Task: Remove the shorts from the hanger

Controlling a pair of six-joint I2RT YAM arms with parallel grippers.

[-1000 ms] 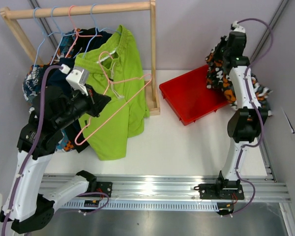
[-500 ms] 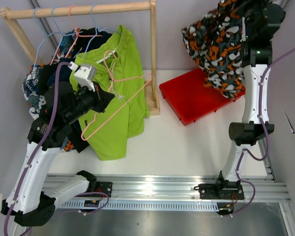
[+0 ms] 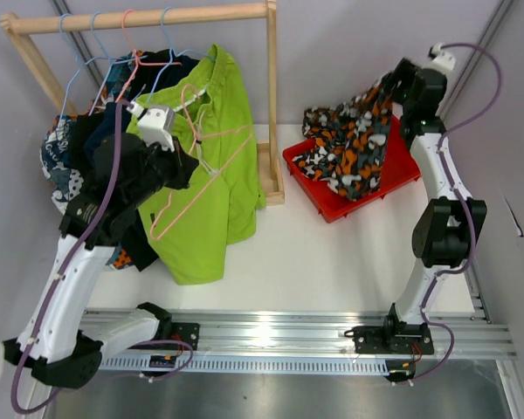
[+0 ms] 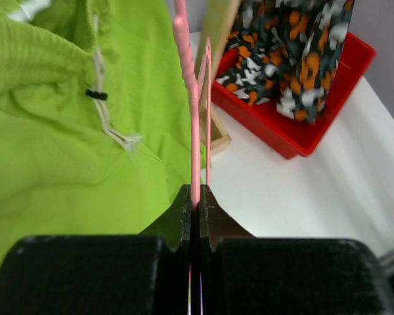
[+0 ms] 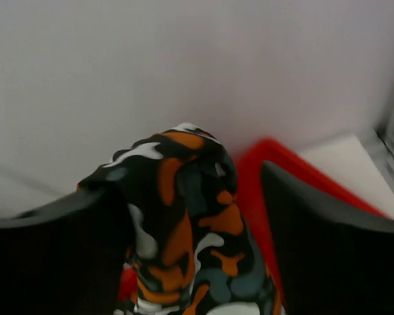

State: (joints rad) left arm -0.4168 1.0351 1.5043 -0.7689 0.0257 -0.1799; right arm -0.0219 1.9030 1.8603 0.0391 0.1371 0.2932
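On the left, a pink wire hanger (image 4: 193,144) is pinched by the left gripper (image 4: 196,191) — the limp lime-green fabric shorts (image 4: 65,164) behind it are judged best taken at the waistband (image 4: 43,59); the right gripper (image 5: 190,180) has an unclear hold.

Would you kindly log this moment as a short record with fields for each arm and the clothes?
left pincer: shut on the pink hanger
green shorts: hanging at the wooden rack, behind the pink hanger
right pincer: above the red bin, camouflage shorts between its fingers; grip unclear
camouflage shorts: off the rack, lower end in the red bin
other shorts: dark and patterned pairs at the rack's left
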